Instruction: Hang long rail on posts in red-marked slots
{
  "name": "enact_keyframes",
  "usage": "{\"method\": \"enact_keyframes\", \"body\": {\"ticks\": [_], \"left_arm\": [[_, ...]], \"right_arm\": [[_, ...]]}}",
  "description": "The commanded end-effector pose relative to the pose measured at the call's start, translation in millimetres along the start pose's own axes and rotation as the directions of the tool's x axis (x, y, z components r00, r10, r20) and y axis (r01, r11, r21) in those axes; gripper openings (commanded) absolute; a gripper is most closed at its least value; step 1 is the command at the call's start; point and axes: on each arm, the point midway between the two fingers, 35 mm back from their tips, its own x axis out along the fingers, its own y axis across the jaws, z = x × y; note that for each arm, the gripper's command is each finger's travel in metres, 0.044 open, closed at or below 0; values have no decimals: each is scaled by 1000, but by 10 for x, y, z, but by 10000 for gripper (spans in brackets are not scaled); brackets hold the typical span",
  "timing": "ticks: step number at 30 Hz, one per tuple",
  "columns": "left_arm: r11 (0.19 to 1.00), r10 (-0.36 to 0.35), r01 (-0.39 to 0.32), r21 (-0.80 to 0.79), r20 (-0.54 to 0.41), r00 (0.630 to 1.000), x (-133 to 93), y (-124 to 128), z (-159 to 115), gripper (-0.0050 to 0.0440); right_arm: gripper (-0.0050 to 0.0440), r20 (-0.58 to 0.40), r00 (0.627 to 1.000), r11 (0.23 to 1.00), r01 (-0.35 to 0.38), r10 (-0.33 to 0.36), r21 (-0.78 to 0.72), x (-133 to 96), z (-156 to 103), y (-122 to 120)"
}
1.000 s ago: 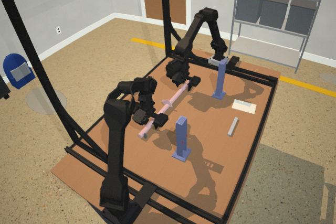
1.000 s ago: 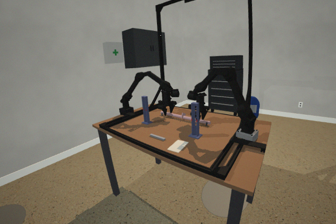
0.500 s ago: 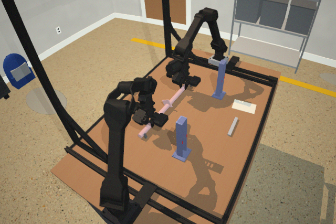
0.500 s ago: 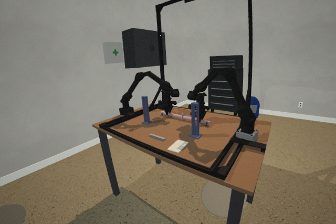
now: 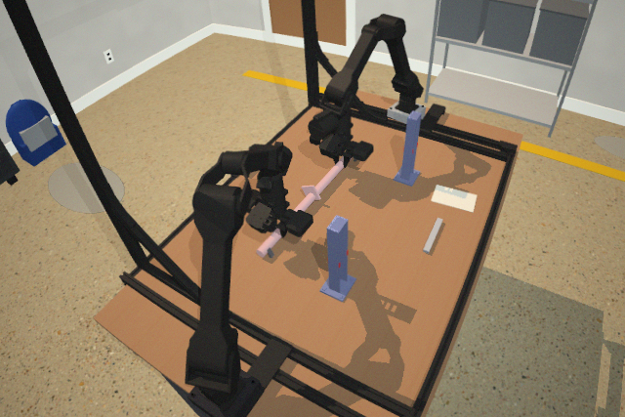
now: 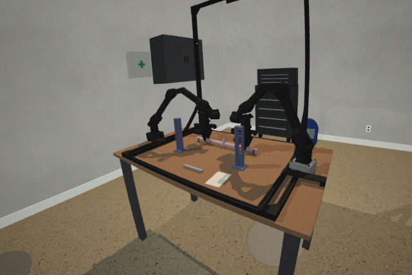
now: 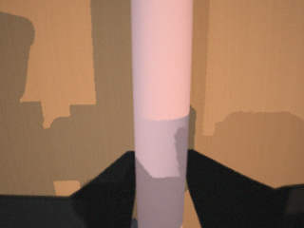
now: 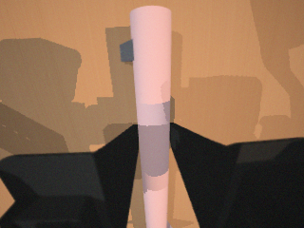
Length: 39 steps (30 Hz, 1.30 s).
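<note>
The long pink rail (image 5: pixel 330 178) (image 6: pixel 216 141) (image 7: pixel 162 57) (image 8: pixel 152 57) lies low over the table. A dark hook (image 5: pixel 270 252) (image 8: pixel 126 51) sticks out near its right-arm end. My left gripper (image 5: pixel 343 162) (image 6: pixel 246 148) (image 7: pixel 160 158) is shut on the rail near its other end. My right gripper (image 5: pixel 280 231) (image 6: pixel 206 138) (image 8: pixel 153 128) is shut on the rail a little inward of the hook. Two blue posts stand apart from the rail: one (image 5: pixel 337 248) (image 6: pixel 178 130) on the right arm's side, one (image 5: pixel 411 145) (image 6: pixel 239 160) on the left arm's side. Both show red marks.
A grey bar (image 5: pixel 433 235) (image 6: pixel 192 168) and a white card (image 5: pixel 451 201) (image 6: pixel 215 179) lie on the table beyond the posts from the rail. A black frame (image 5: pixel 486 235) edges the work area. A fin (image 5: pixel 311 192) stands out at the rail's middle.
</note>
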Motion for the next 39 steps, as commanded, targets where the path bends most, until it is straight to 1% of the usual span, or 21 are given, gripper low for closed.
{"method": "enact_keyframes", "body": {"ticks": [1,3,7,9,21,29,39], "left_arm": [[1000,1,-1,-2,-3,1000,-78,3,2,0],[1000,1,-1,-2,-3,1000,-78,3,2,0],[1000,0,0,-2,-3,1000,-320,10,6,0],[1000,0,0,-3,-3,1000,-361,11,5,0],[1000,0,0,-3,-3,1000,-361,20,5,0],[1000,-1,1,-16,-3,1000,-356,348,-31,0],[1000,-1,1,-17,-3,1000,-385,320,-46,0]], "right_arm": [[0,1,1000,1000,-2,2,-5,-78,-3,3],[0,1,1000,1000,-2,2,-5,-78,-3,3],[0,1,1000,1000,-1,1,-5,-319,-8,12],[0,1,1000,1000,-1,1,-5,-360,-7,14],[0,1,1000,1000,-1,1,-6,-360,-9,23],[0,0,1000,1000,0,0,-19,-353,-45,393],[0,0,1000,1000,0,0,-19,-385,-59,442]]}}
